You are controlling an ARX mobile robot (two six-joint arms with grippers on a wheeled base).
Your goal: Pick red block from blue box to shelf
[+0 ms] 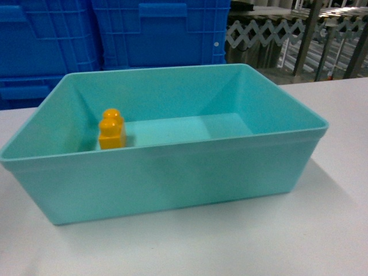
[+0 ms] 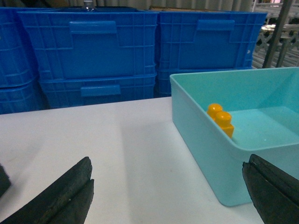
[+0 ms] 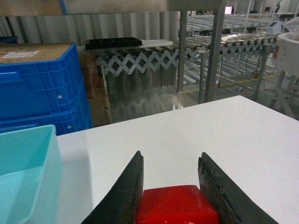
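Note:
The red block (image 3: 176, 205) is clamped between the two dark fingers of my right gripper (image 3: 170, 161), above the white table and to the right of the blue box (image 3: 23, 163). That turquoise box (image 1: 167, 172) fills the head view; neither gripper shows there. Inside it, by the left wall, stands an orange-yellow two-stud brick (image 1: 111, 129). My left gripper (image 2: 168, 179) is open wide over the table, left of the box (image 2: 205, 154), with nothing between its fingers (image 2: 70, 186). The shelf cannot be made out with certainty.
Dark blue ribbed crates (image 1: 115, 34) are stacked behind the box. Past the table's far edge stand a metal frame post (image 3: 212, 56) and roller conveyors (image 3: 233, 42). White tabletop (image 3: 224, 135) stretches right of the box.

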